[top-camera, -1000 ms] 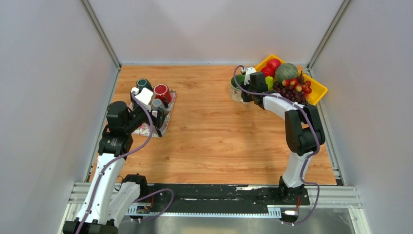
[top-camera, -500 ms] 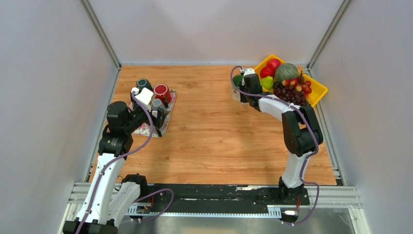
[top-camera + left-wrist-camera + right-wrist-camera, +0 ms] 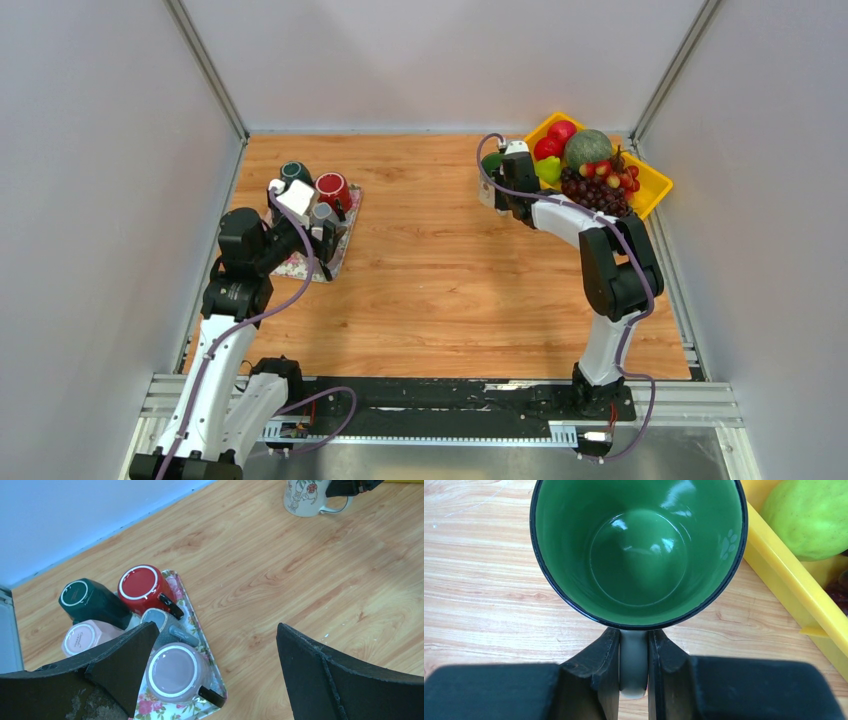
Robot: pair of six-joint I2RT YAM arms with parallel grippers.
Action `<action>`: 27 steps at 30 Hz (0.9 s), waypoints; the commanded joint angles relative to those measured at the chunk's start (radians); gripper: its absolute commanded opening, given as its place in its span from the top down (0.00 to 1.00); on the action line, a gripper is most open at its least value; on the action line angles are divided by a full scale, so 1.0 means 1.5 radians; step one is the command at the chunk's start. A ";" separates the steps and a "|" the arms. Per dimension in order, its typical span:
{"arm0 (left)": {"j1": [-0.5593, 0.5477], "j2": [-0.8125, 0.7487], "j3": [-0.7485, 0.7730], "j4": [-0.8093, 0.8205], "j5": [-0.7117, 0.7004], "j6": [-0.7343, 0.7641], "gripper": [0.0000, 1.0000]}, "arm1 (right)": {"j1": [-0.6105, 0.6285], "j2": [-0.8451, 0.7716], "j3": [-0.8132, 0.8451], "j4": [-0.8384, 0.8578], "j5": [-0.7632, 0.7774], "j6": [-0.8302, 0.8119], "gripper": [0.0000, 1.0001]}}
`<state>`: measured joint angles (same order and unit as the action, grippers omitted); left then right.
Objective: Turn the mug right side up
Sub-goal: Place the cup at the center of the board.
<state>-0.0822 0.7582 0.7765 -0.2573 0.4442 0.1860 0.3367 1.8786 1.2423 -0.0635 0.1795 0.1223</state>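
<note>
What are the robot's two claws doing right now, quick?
Left gripper: open, holding nothing.
Right gripper: closed on the handle of the green mug.

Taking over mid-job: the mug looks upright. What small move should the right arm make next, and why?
Probably open the right gripper and let go of the handle. The mug stands mouth up, green inside showing, apparently resting on the table beside the yellow tray, so the turn looks done.

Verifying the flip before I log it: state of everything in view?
mug: upright, mouth up, empty.
right claw: shut on the mug's handle.
left claw: open, empty, above the tray.
tray mugs: four show bases up; grey one unclear.
yellow bin: holds fruit.
</note>
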 commanded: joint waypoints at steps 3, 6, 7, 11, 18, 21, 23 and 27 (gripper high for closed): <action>0.008 -0.012 -0.006 0.020 0.013 0.013 0.00 | -0.008 -0.008 0.015 0.091 0.024 0.022 1.00; 0.009 -0.012 -0.006 0.021 0.015 0.013 0.00 | -0.010 -0.005 0.017 0.088 0.017 0.020 0.89; 0.010 -0.014 -0.006 0.021 0.015 0.013 0.00 | -0.010 -0.006 0.017 0.086 0.015 0.019 0.85; 0.011 -0.015 -0.007 0.022 0.015 0.014 0.00 | -0.010 -0.014 0.018 0.082 -0.002 0.022 0.66; 0.013 -0.018 -0.007 0.022 0.016 0.012 0.00 | -0.010 -0.026 0.016 0.078 -0.010 0.027 0.51; 0.014 -0.019 -0.007 0.022 0.017 0.010 0.00 | -0.010 -0.031 0.013 0.074 -0.015 0.030 0.50; 0.015 -0.020 -0.007 0.022 0.017 0.011 0.00 | -0.011 -0.037 0.010 0.071 -0.021 0.034 0.49; 0.017 -0.022 -0.007 0.022 0.019 0.011 0.00 | -0.008 -0.050 0.004 0.068 -0.038 0.043 0.48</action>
<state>-0.0658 0.7414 0.7643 -0.2501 0.4557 0.1860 0.3256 1.8744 1.2423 -0.0265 0.1520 0.1574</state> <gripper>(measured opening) 1.000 0.513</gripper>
